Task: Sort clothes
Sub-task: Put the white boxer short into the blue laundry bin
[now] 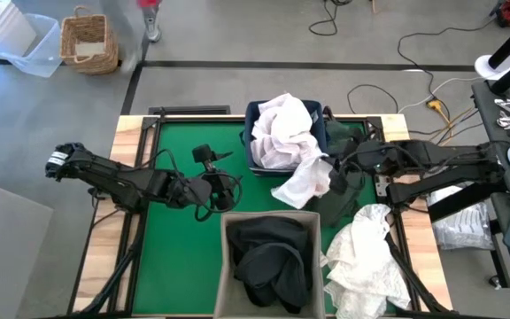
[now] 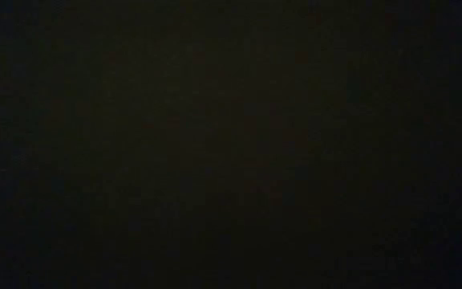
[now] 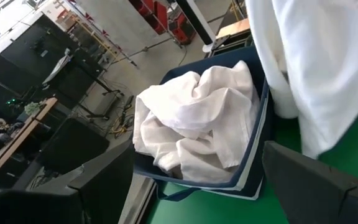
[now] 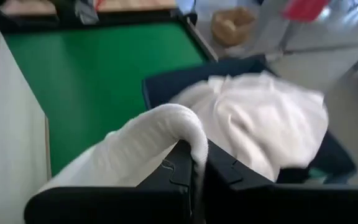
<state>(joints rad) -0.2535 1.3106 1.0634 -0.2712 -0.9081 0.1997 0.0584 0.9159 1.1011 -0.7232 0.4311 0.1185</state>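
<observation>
A white garment [image 1: 304, 182] hangs from my right gripper [image 1: 336, 170], whose fingers are pinched shut on a fold of the cloth; in the right wrist view the fabric [image 4: 148, 146] drapes over my closed fingers. The garment dangles just beside the navy bin [image 1: 320, 124], at its near corner, above the green counter [image 1: 184, 142].

Just beyond my right gripper, the navy bin holds a heap of wrinkled white clothes [image 1: 282, 128] that rises above its rim; the left wrist view shows the same crumpled white pile [image 3: 194, 124] filling the bin [image 3: 253, 155].

On the near side of my right gripper stands the beige bin [image 1: 230, 257], with dark clothes [image 1: 268, 252] bundled inside it. Beside that bin, off towards my right arm's side, another white garment [image 1: 366, 257] lies crumpled on the counter's edge. A dark green piece [image 1: 351, 133] lies right by my right gripper, next to the navy bin.

My left gripper [image 1: 218, 188] hovers over the bare green counter with its fingers spread wide and nothing between them, left of the navy bin and beyond the beige bin's far left corner and a little apart from each.

The low view is dark and shows nothing.
</observation>
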